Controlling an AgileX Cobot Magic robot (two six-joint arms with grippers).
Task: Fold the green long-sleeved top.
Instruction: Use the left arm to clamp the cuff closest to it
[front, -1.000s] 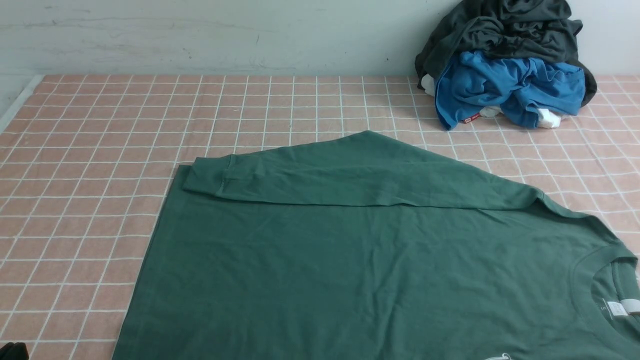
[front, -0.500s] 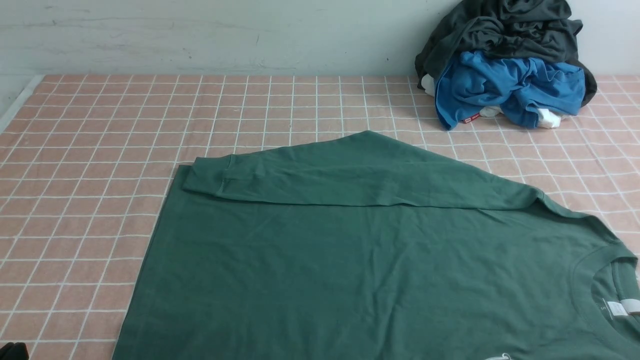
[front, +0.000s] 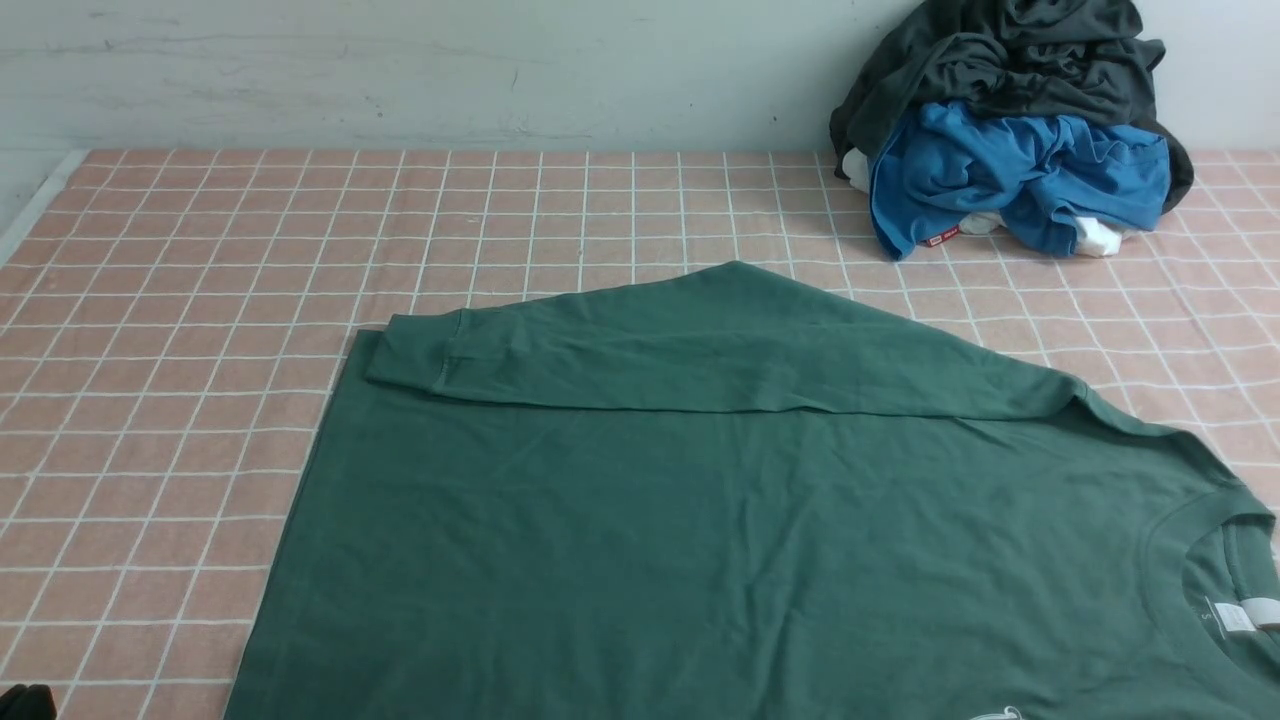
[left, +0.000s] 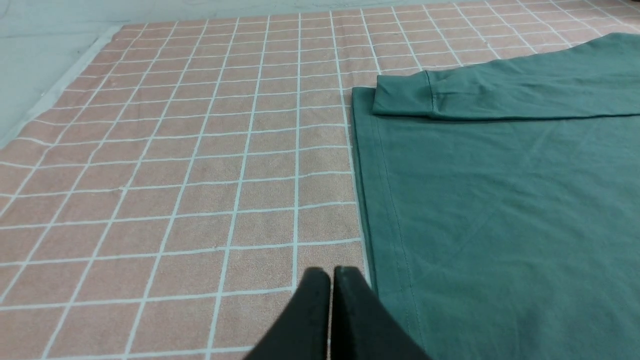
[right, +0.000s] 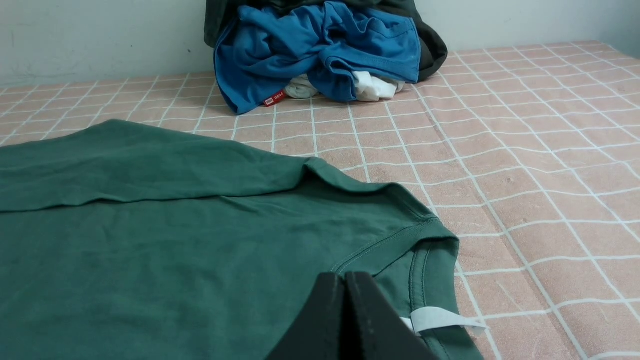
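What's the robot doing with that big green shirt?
The robot is folding the green long-sleeved top, which lies flat on the checked tablecloth. One sleeve is already folded across the body. Nothing is being held right now: the left gripper is shut beside the hem, and the right gripper is shut near the collar. A blue garment and a dark garment sit heaped by the wall.

Red tag (right: 274, 98) on blue garment (right: 310, 45), lettering too small to read, neck label (right: 435, 317) of green top (right: 150, 240) unreadable
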